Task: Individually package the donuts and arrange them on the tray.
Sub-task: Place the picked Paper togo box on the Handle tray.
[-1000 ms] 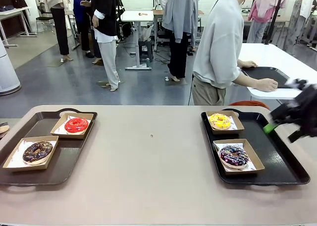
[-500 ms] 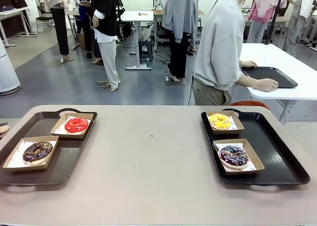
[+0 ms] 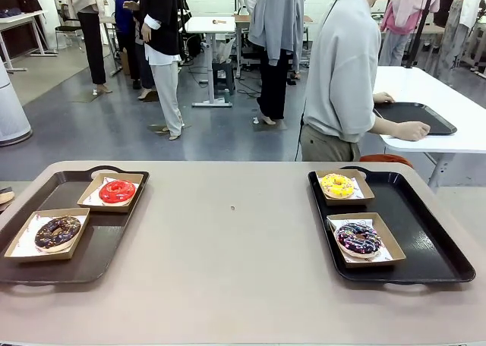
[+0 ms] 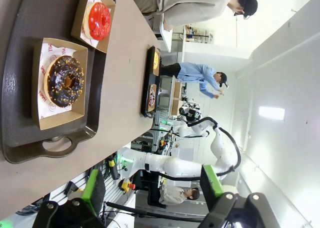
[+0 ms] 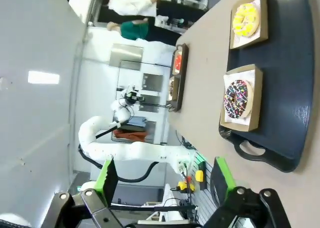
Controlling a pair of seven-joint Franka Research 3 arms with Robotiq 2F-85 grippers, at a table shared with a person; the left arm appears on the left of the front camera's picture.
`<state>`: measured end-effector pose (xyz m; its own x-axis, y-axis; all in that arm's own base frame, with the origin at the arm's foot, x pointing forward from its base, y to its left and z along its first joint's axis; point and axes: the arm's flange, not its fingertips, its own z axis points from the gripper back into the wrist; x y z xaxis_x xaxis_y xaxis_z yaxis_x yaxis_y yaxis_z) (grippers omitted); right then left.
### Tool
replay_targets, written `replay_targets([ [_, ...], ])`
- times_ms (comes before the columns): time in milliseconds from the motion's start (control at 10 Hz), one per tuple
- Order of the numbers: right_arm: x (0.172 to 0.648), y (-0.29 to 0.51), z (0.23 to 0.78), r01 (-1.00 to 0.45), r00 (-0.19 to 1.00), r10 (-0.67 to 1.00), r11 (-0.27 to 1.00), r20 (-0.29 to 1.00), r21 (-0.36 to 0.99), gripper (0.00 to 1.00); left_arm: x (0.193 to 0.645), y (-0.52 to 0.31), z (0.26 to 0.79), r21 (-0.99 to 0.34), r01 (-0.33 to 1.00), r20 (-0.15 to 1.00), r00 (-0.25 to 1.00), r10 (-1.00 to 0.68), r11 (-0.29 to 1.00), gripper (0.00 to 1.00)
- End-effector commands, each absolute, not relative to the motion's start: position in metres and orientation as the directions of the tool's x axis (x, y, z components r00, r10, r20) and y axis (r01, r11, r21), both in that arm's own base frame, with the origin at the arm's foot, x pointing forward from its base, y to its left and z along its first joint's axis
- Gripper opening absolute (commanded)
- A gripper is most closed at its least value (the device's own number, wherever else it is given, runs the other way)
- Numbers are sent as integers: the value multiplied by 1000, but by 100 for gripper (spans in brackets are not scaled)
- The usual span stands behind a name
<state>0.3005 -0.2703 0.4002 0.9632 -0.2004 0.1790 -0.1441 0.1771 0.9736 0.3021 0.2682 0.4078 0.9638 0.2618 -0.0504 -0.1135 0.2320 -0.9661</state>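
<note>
Four ring donuts lie flat, each in its own box: red (image 3: pixel 117 191) and chocolate (image 3: pixel 58 232) on the left tray, yellow (image 3: pixel 337 185) and purple sprinkled (image 3: pixel 358 238) on the right.

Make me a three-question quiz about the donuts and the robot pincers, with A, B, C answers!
1. Where is the yellow donut?
A. In the far box on the right tray
B. On the bare table
C. On the left tray beside the red one

2. How many donuts sit on the left tray?
A. One
B. Two
C. Four

3. How is the left pincer?
A. Shut on a donut
B. Shut on a box
C. Open, holding nothing

Answers:
1 A, it lies in the box behind the purple sprinkled donut.
2 B, the red donut and chocolate donut, each in its own box.
3 C, its green pads stand wide apart with nothing between them.
</note>
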Motion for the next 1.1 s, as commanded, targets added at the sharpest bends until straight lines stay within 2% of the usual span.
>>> replay_targets([
  [0, 318, -299, 378, -180, 962, -185, 125, 201, 976, 100, 299, 268, 410, -969, -106, -44, 963, 266, 223, 100],
  [300, 318, -296, 355, -230, 939, -229, 144, 258, 962, 100, 299, 268, 410, -969, -106, -44, 963, 266, 223, 100],
  [500, 314, -294, 353, -188, 953, -217, 132, 214, 973, 100, 299, 268, 410, -969, -106, -44, 963, 266, 223, 100],
  [1000, 314, -294, 353, -188, 953, -217, 132, 214, 973, 100, 299, 268, 410, -969, -106, -44, 963, 266, 223, 100],
])
